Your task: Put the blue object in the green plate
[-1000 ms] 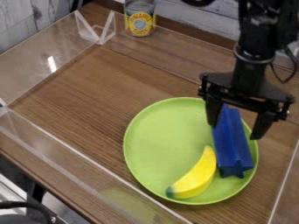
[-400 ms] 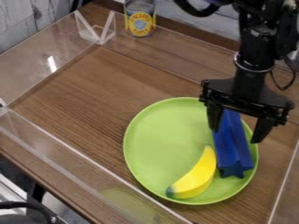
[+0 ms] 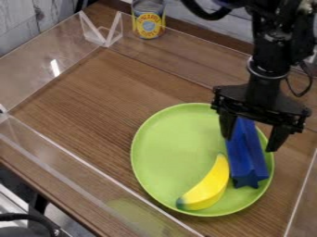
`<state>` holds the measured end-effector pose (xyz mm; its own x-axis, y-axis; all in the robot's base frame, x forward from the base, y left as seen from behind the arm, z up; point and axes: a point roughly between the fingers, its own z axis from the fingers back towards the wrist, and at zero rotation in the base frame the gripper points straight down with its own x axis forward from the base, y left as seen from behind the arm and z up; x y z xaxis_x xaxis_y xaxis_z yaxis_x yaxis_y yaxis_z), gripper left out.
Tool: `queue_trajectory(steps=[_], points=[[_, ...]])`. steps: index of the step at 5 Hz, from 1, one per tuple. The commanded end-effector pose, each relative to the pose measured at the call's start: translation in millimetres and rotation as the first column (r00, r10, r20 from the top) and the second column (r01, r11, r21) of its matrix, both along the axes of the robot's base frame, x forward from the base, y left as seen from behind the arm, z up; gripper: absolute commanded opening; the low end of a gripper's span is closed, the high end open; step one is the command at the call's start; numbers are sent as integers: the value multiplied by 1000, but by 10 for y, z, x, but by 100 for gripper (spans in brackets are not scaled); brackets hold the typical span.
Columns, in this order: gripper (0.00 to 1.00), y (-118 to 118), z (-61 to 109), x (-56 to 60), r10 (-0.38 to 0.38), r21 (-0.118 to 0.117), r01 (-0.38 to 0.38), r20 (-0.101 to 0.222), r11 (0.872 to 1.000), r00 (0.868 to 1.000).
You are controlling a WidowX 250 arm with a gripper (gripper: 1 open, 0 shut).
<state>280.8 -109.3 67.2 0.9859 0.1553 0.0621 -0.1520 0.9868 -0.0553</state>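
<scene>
Your gripper [image 3: 260, 132] stands wide open over the blue object [image 3: 247, 155], which lies in the green plate [image 3: 168, 153] at lower right beside the banana [image 3: 207, 184]; looks stiff, light, ridged, so take its narrow mid-length

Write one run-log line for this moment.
claw: open, over blue object | blue object: lying in green plate beside banana

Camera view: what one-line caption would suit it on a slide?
Open pincer above the blue object, which lies beside a banana on the green plate.
</scene>
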Motion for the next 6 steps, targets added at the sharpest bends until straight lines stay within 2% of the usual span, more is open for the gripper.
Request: queue_trajectory(steps=[1, 5, 6], points=[[100, -33, 95, 37, -5, -12, 5, 43, 1000, 999], [100, -37, 140, 56, 4, -18, -3, 82, 1000, 997], [100, -23, 176, 29, 6, -27, -4, 74, 1000, 997]])
